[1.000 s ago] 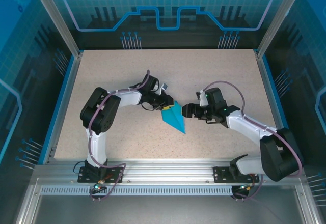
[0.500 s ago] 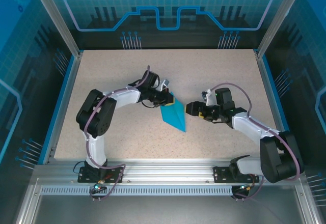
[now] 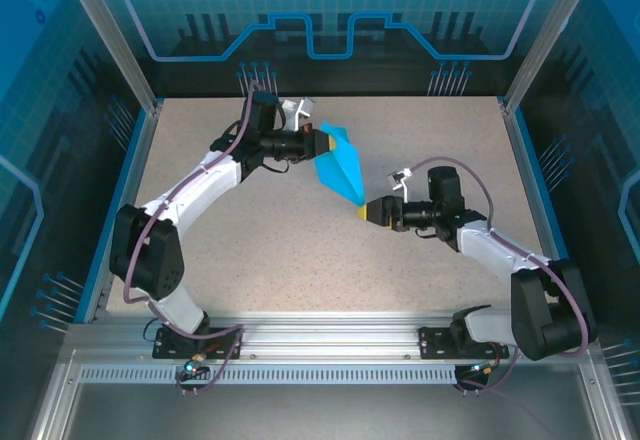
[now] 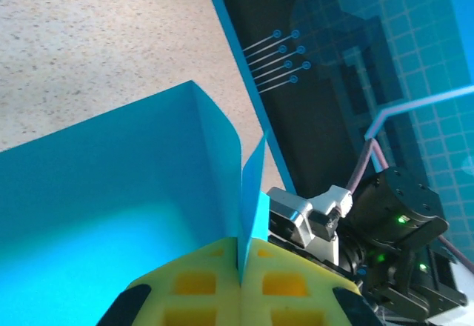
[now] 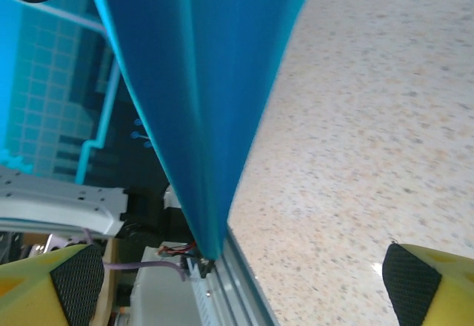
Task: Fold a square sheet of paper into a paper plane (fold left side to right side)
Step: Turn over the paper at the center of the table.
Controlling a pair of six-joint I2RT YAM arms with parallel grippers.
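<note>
Top external view: we see a speckled beige worktop [image 3: 250, 250] inside a blue-walled enclosure. The left arm stretches toward the far side, and the left hand [image 3: 324, 143] is clenched on the wide end of the sheet of paper [image 3: 340, 168], which is bright blue and folded into a pointed wedge. The wedge runs from that hand toward the near right. Its sharp tip ends right at the yellow fingertips of the right hand [image 3: 369, 210], which points left toward it. From above we cannot tell whether the tip touches those fingertips

Left wrist view: we look along the left hand [image 4: 241, 267]. Its two yellow fingers [image 4: 289, 285] are pressed together, with a thin upright layer of the sheet of paper [image 4: 111, 193] pinched between them. A broad blue flap spreads to the left, above the worktop [image 4: 89, 44]. Beyond it, at lower right, is the black right arm [image 4: 396, 222] with small green lights

Right wrist view: the right hand [image 5: 241, 281] is released, its black pads [image 5: 74, 285] standing wide apart at the two bottom corners. The sheet of paper [image 5: 200, 81] reaches down from the top, narrowing to a tip between the pads and touching neither. The worktop [image 5: 355, 155] lies to its right
</note>
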